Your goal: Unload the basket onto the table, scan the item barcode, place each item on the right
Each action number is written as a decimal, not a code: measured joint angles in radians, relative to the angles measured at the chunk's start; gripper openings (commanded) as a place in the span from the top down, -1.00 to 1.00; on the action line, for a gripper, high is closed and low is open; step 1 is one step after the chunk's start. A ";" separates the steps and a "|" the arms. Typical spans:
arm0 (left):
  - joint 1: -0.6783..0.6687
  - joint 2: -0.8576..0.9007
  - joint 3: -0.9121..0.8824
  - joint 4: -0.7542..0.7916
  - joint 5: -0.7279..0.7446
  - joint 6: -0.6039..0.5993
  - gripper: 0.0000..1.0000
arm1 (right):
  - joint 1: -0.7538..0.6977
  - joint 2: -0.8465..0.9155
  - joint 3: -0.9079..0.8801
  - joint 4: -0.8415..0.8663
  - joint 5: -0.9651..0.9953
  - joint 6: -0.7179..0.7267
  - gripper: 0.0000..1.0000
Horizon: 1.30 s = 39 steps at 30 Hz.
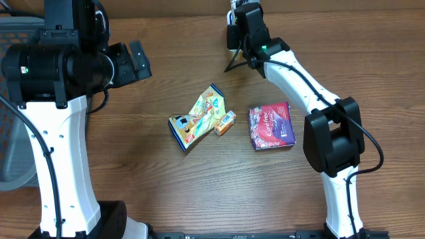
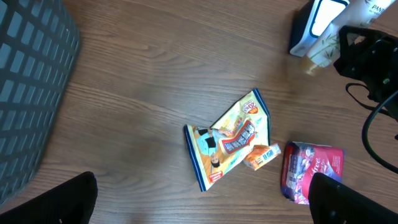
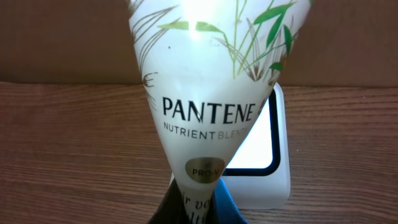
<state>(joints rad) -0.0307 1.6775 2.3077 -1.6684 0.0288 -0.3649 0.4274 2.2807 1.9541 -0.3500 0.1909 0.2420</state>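
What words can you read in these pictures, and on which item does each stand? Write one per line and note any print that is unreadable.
"PANTENE": large dark letters on the white tube.
"NUTRIENT BLEN": smaller line below on the same tube; its end curves out of sight.
"PRO-V": on the gold seal lower on the tube.
Too blurred to read: white script on the purple packet.
Too small to read: print on the yellow pouch and the small orange box.

Open tabletop (image 1: 199,192) fronts the snack bag (image 1: 199,119) and purple pack (image 1: 271,126) (a basket (image 1: 10,146) walls the left).
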 measured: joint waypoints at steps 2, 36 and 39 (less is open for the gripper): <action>0.000 0.000 0.000 0.000 0.000 0.000 -1.00 | -0.003 0.000 0.000 0.002 0.000 0.017 0.93; 0.000 0.000 0.000 0.000 0.000 0.000 -1.00 | -1.122 -0.178 -0.002 -0.666 -0.010 0.462 0.93; 0.000 0.000 0.000 0.000 0.000 0.000 -0.99 | -1.209 -0.177 -0.026 -0.652 -0.009 0.462 0.93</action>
<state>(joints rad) -0.0307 1.6775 2.3077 -1.6680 0.0288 -0.3649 -0.7815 2.1040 1.9285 -1.0016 0.1818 0.7040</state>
